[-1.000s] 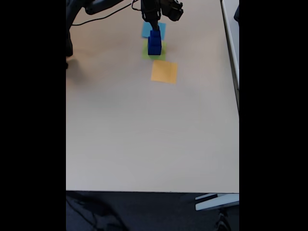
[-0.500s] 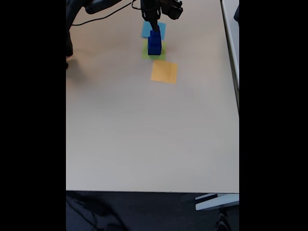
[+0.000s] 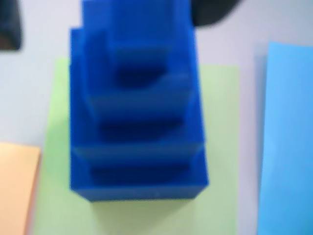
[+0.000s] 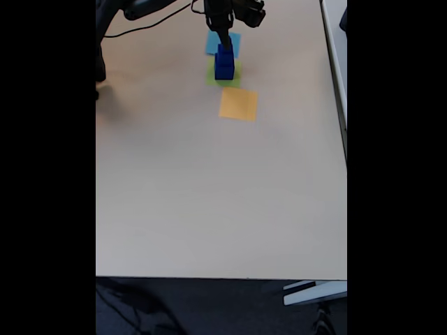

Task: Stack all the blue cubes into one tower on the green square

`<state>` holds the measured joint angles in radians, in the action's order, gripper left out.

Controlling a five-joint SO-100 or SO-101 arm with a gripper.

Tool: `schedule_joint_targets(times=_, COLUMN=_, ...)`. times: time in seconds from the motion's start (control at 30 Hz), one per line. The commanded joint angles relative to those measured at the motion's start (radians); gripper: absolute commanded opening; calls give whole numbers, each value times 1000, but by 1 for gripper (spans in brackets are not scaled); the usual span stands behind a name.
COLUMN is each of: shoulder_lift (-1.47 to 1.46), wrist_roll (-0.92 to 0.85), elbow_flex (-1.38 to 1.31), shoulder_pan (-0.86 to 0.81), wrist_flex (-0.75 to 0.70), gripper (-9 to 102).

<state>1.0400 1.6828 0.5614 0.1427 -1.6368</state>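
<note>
- Little has shifted since a second ago: my pincer (image 4: 223,35) has only opened a little at the top of the fixed view, and the tower (image 4: 224,63) stands where it stood.
- Four blue cubes (image 3: 139,117) sit stepped one on another in the wrist view, largest below, smallest uppermost, all resting on the green square (image 3: 215,147).
- That green square (image 4: 223,72) lies in the upper middle of the fixed view, between the light-blue square (image 4: 223,43) above it and the orange square (image 4: 238,104) below it and a touch to the right.
- My pincer is letting go of the top cube, but how wide it stands I cannot tell; the wrist view is blurred and the fixed view too small.
- I judge the stacking done, with only the release and retreat left. To do that well I should make sure the jaws are clear of the smallest cube on both sides, then rise straight up before swinging away, so nothing drags the top cube off its step.
- No containers are on the table (image 4: 209,195); the paper squares are flat marks only.
</note>
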Motion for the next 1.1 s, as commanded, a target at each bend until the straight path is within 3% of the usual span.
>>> schedule_joint_targets(times=0.0, shoulder_lift=207, wrist_roll=-21, elbow_flex=-21, shoulder_pan=-12, wrist_flex=15, gripper=18)
schedule_joint_targets(times=0.3, shoulder_lift=655, wrist_roll=-57, elbow_flex=426, shoulder_pan=25, wrist_flex=95, gripper=17)
schedule_joint_targets(times=0.43, shoulder_lift=792, wrist_roll=-44, elbow_flex=627, shoulder_pan=40, wrist_flex=129, gripper=0)
schedule_joint_targets(times=0.63, shoulder_lift=966, wrist_roll=-32, elbow_flex=868, shoulder_pan=38, wrist_flex=137, gripper=0)
schedule_joint_targets(times=0.7, shoulder_lift=1019, wrist_roll=-17, elbow_flex=946, shoulder_pan=38, wrist_flex=152, gripper=7)
schedule_joint_targets(times=0.8, shoulder_lift=1037, wrist_roll=-35, elbow_flex=986, shoulder_pan=41, wrist_flex=164, gripper=15)
schedule_joint_targets(times=0.9, shoulder_lift=1026, wrist_roll=-34, elbow_flex=996, shoulder_pan=52, wrist_flex=170, gripper=0)
schedule_joint_targets(times=1.07, shoulder_lift=1034, wrist_roll=-14, elbow_flex=1042, shoulder_pan=63, wrist_flex=192, gripper=0)
